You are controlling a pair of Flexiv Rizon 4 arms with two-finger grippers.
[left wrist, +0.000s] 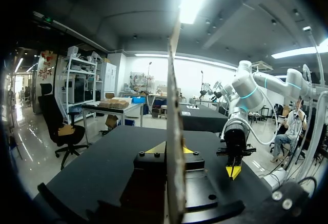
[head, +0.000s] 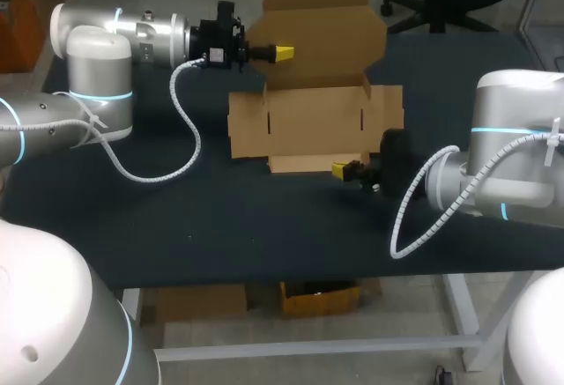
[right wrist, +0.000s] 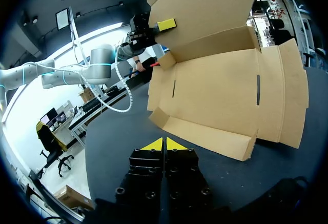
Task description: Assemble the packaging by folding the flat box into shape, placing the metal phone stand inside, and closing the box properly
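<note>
The cardboard box (head: 313, 125) lies partly folded on the dark surface (head: 220, 218), toward the far middle. It is plain brown corrugated board. The base panel lies flat and has 2 narrow slots. The low front wall (head: 308, 163) is raised, the side flaps are spread, and the lid panel (head: 335, 37) stands up at the back. The left arm (head: 97, 59) comes in level from the left with its wrist horizontal. The left jaws are clamped on the side edge of the lid panel, with 1 yellow fingertip (left wrist: 154, 149) on each face and the board edge-on between them. The right arm (head: 511, 165) lies low at the right, its wrist pointing at the box. The right jaws are closed, with their yellow fingertips (right wrist: 154, 145) touching. They hold nothing and sit just beside the front wall.
</note>
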